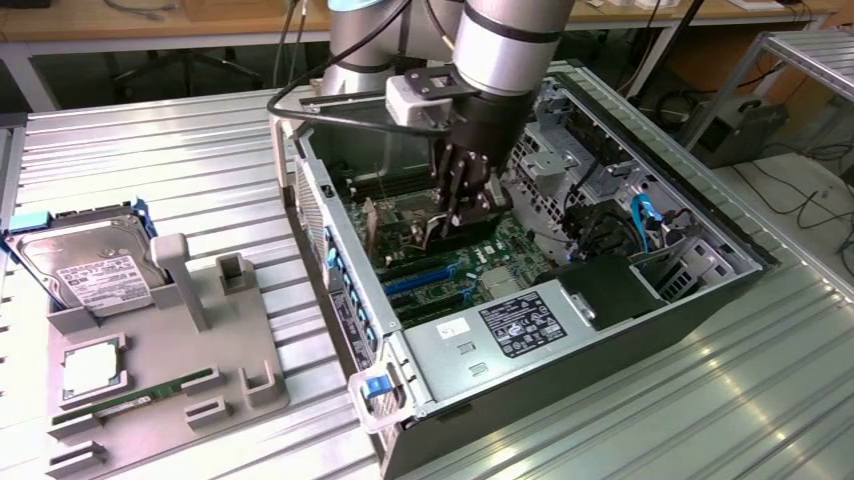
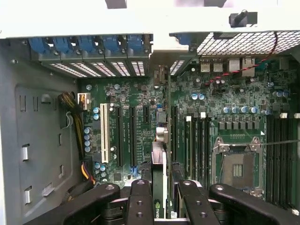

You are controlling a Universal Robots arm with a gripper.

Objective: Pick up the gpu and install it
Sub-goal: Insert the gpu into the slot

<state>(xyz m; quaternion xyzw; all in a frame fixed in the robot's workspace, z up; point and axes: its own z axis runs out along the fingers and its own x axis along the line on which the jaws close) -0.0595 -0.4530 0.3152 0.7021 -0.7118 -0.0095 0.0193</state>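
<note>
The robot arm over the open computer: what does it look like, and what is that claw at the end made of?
The arm is a thick, rounded, silver-grey tube with a darker grey joint section. A small pale box with a black face sits on its wrist, and a black cable loops from it. The claw is black, with jointed fingers built of linked segments held by round pins or screws.

Bright, even overhead light washes the ribbed silvery metal table (image 1: 694, 400) with soft glare and faint shadows, while the open black computer case's (image 1: 441, 420) interior sits dimmer, its pale upper rim (image 2: 93, 18) overexposed in the wrist view.
</note>
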